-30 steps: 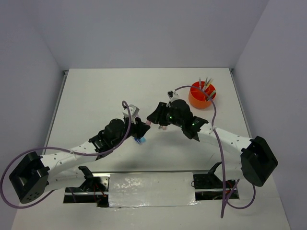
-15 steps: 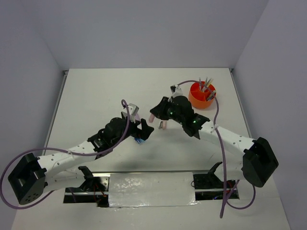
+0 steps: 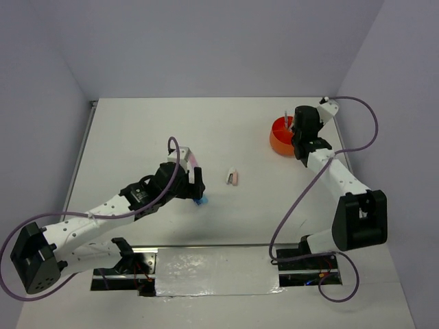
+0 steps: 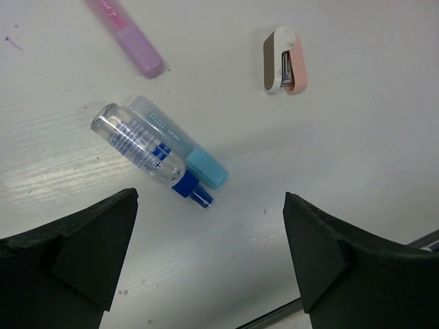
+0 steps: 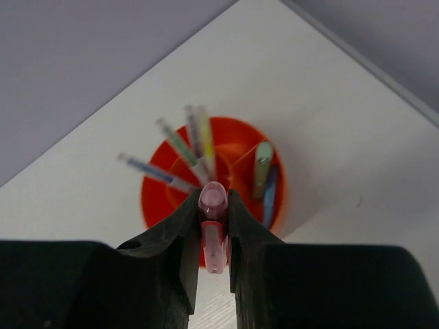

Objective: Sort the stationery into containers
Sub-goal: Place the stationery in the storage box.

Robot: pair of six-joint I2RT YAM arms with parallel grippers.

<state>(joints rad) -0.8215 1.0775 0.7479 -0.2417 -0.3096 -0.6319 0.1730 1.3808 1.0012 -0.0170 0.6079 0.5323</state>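
moved: R arm has left mid-table and swung to the back-right corner, now over the round orange plastic desk organiser [image 3: 277, 144]. L arm barely shifted.
R gripper [image 5: 214, 203]: clamped on a short pastel pink marker stick [image 5: 214, 236], hanging just above the organiser. Not in yet; can't tell which compartment it lines up w/.
L gripper [image 4: 209, 205]: jaws wide, nothing held, hovering over loose items on the white table [image 4: 370, 137].
still on table: clear bottle-like piece w/ blue cap [image 4: 140, 145] lying against a pale blue marker stick [image 4: 185, 156]. Second pink marker [image 4: 127, 38] just beyond them. Small pink-and-white clip-like piece [image 4: 285, 60] lies apart.
handling (est.): sticks look light, rigid, smooth and round, so they'll prob roll. Best taken mid-barrel, fingers across the axis. Clear piece looks slick, and since it touches the blue stick, taking one likely nudges the other.
organiser contents: thin grey pens [image 5: 173, 140] + a yellow pen [image 5: 204, 140] leaning out of the rear/centre section. Green marker stick [image 5: 261, 164] and blue stick [image 5: 269, 199] stand in the side section.
risk (est.): the leaning pens crowd the mouth, so the pink stick could snag on release.
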